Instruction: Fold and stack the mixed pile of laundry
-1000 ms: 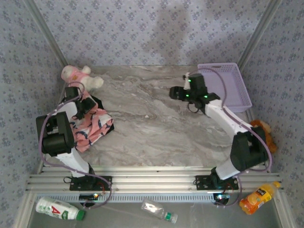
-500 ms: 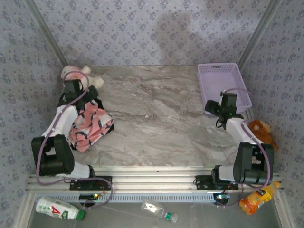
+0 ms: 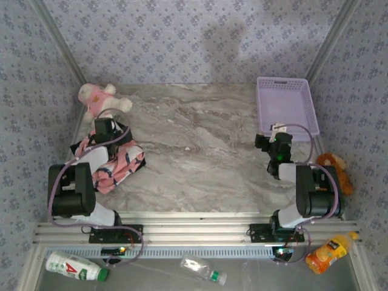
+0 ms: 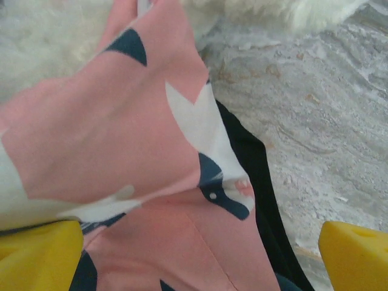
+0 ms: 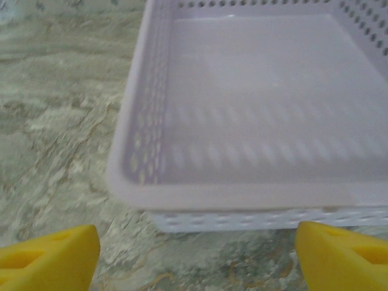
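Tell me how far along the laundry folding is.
Done: nothing looks folded. The pink garment lies rumpled over the black T-shirt. In hand: nothing. The left hand hangs open over the pink garment, and the right hand is open, facing the basket. Left: fold both, then stack them.

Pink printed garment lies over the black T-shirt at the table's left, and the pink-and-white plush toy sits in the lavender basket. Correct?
No. The pink-and-white plush toy is not in the lavender basket; the top external view shows it on the table, at the far left corner, beyond the garments. The pink printed garment does lie over the black T-shirt at the left.
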`<act>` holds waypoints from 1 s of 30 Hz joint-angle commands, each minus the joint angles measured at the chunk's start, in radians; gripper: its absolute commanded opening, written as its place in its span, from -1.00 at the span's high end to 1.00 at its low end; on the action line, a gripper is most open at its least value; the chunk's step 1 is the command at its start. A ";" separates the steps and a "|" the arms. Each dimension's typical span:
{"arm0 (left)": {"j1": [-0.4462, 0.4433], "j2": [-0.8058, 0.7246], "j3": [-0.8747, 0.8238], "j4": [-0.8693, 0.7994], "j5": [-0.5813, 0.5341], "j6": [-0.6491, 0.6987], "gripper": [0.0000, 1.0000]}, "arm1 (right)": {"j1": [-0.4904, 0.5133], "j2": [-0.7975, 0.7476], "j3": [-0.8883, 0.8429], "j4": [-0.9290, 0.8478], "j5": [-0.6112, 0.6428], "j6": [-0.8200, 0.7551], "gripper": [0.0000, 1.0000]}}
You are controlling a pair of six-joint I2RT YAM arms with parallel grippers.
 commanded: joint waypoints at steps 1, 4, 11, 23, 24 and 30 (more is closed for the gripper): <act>-0.006 0.005 -0.104 0.233 -0.007 0.077 -0.99 | -0.007 0.052 -0.067 0.201 0.041 -0.035 -1.00; -0.010 0.005 -0.195 0.398 0.050 0.111 -0.99 | -0.003 0.037 -0.059 0.153 0.064 -0.030 -1.00; -0.012 0.025 -0.341 0.663 0.096 0.127 -1.00 | -0.002 0.033 -0.058 0.151 0.066 -0.030 -1.00; -0.032 0.030 -0.320 0.634 0.053 0.145 -0.99 | 0.003 0.033 -0.055 0.142 0.063 -0.036 -1.00; -0.032 0.031 -0.319 0.634 0.053 0.144 -0.99 | 0.003 0.033 -0.052 0.140 0.062 -0.036 -1.00; -0.033 0.030 -0.320 0.633 0.055 0.143 -1.00 | 0.004 0.033 -0.056 0.145 0.062 -0.037 -1.00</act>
